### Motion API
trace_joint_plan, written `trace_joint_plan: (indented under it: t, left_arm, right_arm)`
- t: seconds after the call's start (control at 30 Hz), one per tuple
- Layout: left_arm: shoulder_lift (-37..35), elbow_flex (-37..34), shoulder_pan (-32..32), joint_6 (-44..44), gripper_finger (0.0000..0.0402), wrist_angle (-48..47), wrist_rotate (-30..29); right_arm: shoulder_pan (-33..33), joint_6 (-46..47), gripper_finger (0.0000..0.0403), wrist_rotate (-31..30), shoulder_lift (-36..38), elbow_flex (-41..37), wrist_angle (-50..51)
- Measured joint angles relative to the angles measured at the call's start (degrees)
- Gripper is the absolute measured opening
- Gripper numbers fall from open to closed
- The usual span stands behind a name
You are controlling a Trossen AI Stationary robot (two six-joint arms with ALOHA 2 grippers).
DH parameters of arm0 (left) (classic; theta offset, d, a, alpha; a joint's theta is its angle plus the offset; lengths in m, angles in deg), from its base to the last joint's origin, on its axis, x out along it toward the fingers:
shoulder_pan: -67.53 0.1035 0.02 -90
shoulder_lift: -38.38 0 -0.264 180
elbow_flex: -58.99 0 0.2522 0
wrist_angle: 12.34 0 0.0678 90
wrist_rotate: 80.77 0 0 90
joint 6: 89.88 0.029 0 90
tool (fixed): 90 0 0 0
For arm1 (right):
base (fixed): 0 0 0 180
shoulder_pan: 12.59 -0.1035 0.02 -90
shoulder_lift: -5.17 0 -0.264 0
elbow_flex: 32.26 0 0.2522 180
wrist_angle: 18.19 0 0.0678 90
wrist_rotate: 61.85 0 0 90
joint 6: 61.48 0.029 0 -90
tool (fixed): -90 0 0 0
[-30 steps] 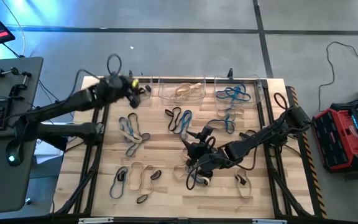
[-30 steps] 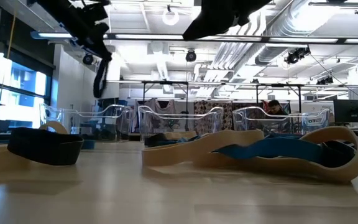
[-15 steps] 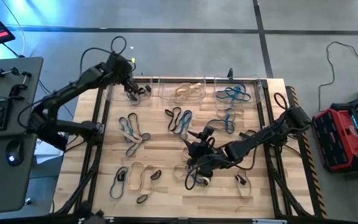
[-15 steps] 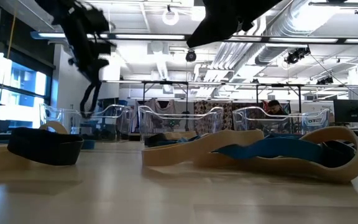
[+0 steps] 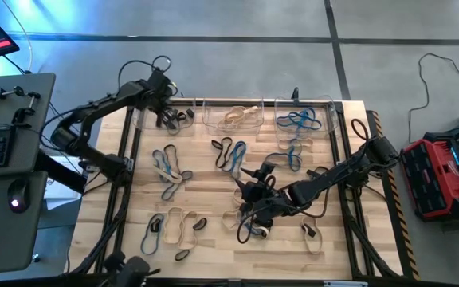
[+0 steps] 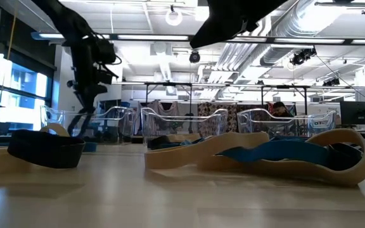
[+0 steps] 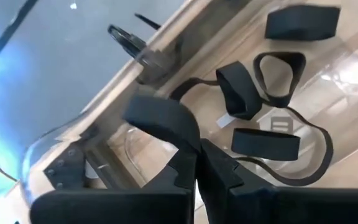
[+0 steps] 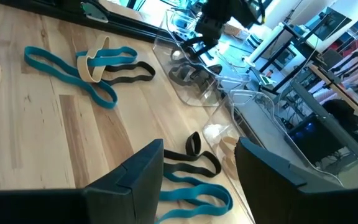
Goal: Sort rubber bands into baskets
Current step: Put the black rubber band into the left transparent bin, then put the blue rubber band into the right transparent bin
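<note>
Three clear baskets stand along the table's far edge: the left one holds black rubber bands, the middle one tan bands, the right one blue bands. My left gripper is over the left basket, shut on a wide black band; the low view shows that band hanging at the basket's wall. My right gripper is open and empty, well above the loose bands at the table's near middle; its fingers frame the right wrist view. My left gripper pinches the black band between its two fingers at one spot on the loop. The fingers come from above, slanting down into the left basket. The band hangs below them. I cannot tell whether its lower end touches the basket's floor.
Loose bands in black, tan and blue lie over the wooden table: a clump at the left, one at the middle, several near the front. A tan and blue band lies close to the low camera. A red case stands off the table's right.
My left gripper has gone toward the far edge and down to the left basket, still shut on the black band. The band hung well above the basket's rim a second ago and now hangs at the basket's wall.
</note>
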Motion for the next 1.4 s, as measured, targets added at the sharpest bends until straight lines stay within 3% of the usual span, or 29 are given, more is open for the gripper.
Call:
trace_joint_plan:
  t: [0.23, 0.57, 0.73, 0.87, 1.1, 1.4]
  left_arm:
    - [1.76, 0.00, -0.88, -0.02, 0.0055, 0.01, -0.07]
    - [-3.67, 0.02, -2.67, -1.09, 0.0139, 1.80, 0.09]
    - [-7.02, -0.06, -3.96, -4.42, 0.0155, 2.37, 5.41]
    - [-11.83, -4.06, -7.39, -5.30, 0.0147, 10.43, 11.15]
    - [-21.42, -13.67, -16.80, -8.52, 0.0124, 26.75, 12.32]
    - [-30.31, -25.60, -31.69, -11.66, 0.0122, 46.41, 12.39]
  right_arm:
    - [-0.02, 1.51, 0.0188, 2.03, 0.00, 0.00, 0.28]
    - [-0.02, 1.72, 0.0188, 2.10, 0.00, 0.00, 0.92]
    - [-0.02, 1.81, 0.0188, 2.08, 0.00, 0.00, 1.30]
    - [-0.04, 4.88, 0.0188, 2.10, 0.10, 0.02, 3.52]
    - [-0.04, 19.81, 0.0188, 2.51, 3.35, 0.02, 17.55]
    - [3.13, 41.10, 0.0188, 7.74, 9.43, 0.02, 44.59]
